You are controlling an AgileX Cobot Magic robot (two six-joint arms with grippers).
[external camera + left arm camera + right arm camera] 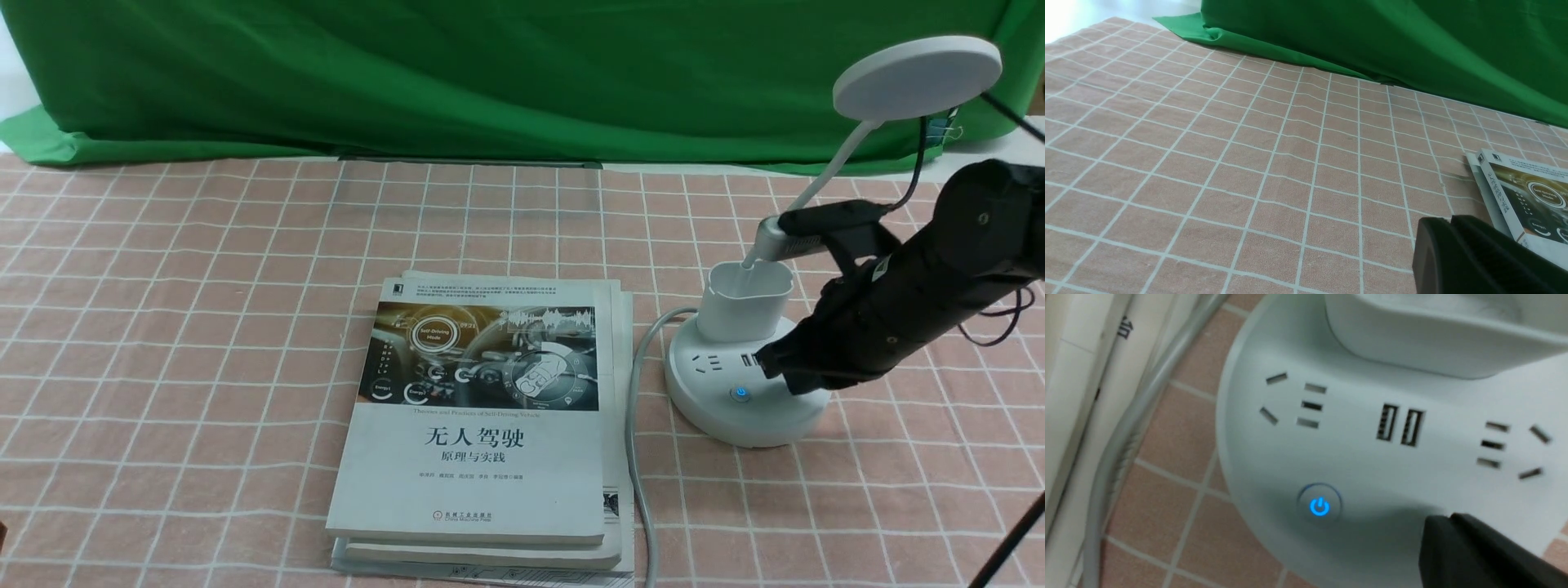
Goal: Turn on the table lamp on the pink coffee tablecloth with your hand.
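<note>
The white table lamp (747, 327) stands at the right on the pink coffee tablecloth (204, 327), its disc head (916, 77) raised on a thin neck above a cup holder (744, 300). Its round base (1372, 465) shows sockets, two USB ports and a power button glowing blue (1319, 506), also seen in the front view (740, 393). My black right gripper (771, 363) is shut, its tip low over the base just right of the glowing button; in the right wrist view (1447, 522) it casts a shadow there. My left gripper (1449, 222) is shut above bare cloth.
A stack of books (482, 425) lies in the middle of the cloth, its corner also in the left wrist view (1523, 196). The lamp's grey cord (633, 441) runs forward between books and base. A green backdrop cloth (490, 73) hangs at the back.
</note>
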